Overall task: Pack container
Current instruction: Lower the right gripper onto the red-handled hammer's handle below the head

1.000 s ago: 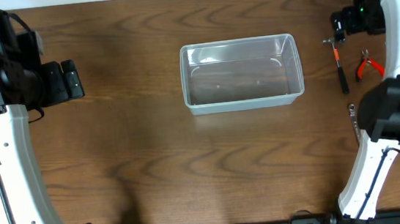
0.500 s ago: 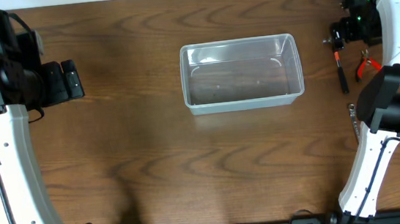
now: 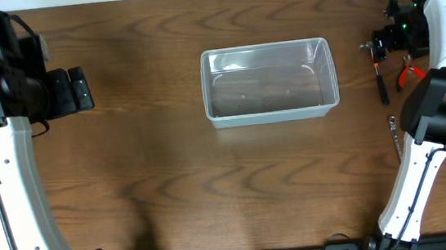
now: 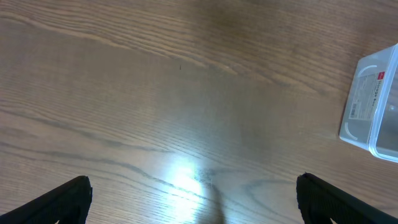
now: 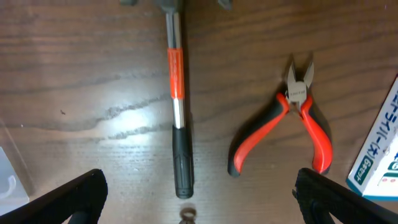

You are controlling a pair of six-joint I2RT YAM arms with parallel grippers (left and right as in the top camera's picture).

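The container (image 3: 270,87) sits upright on the bench (image 3: 169,163), mouth facing up and nothing in it. Seen from overhead, its long axis runs side to side across the bench, one short end towards each arm.

The left tool (image 4: 196,205) is well off the container's left end. Its fingers are wide apart over bare wood, holding nothing.

The right tool (image 5: 199,202) is off the container's right end. Its fingers are spread as wide as they go and also hold nothing.

Just beyond the container's right end lies a hammer (image 5: 177,124). Its handle runs crosswise to the container's long axis, with the black grip on the near side. A pair of red-handled pliers (image 5: 292,124) lies a little farther out from that same end, apart from the hammer.

The overhead view alone shows the container's whole outline and both arms around it. The left wrist view shows only the container's nearest end, and it picks up a printed label on that wall that cannot be read from overhead. The right wrist view catches only a corner of the container at its left edge. It does show the orange band on the hammer's shaft, the pliers' steel jaws pointing away, and a blue-and-white box (image 5: 379,155) past the pliers. The arm hides that box from overhead.
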